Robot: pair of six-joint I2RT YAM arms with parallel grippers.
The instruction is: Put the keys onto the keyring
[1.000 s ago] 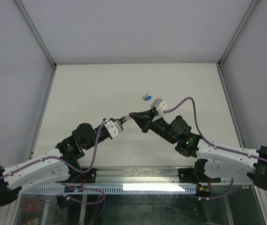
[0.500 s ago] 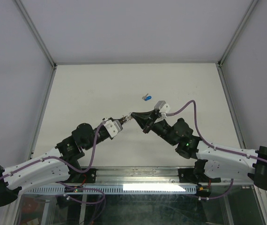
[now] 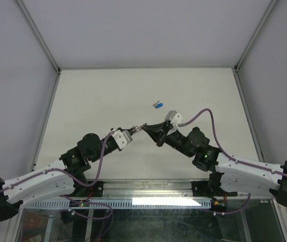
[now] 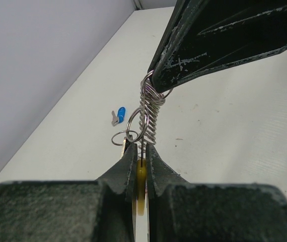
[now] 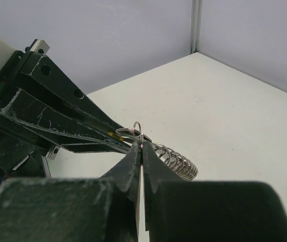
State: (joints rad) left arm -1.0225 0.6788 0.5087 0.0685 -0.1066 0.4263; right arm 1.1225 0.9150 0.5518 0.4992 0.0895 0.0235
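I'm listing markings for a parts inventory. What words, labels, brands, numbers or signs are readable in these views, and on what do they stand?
No text can be read in any view.
The left claw and right claw show only scratched black surfaces with no print.
The keyring shows no marking.
The blue-headed key is too small to tell whether it is stamped.

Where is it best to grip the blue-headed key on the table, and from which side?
Probably by its blue head, coming straight down from above: the blue-headed key lies flat on the table with free space around it, and the head looks bulkier than the silver blade.
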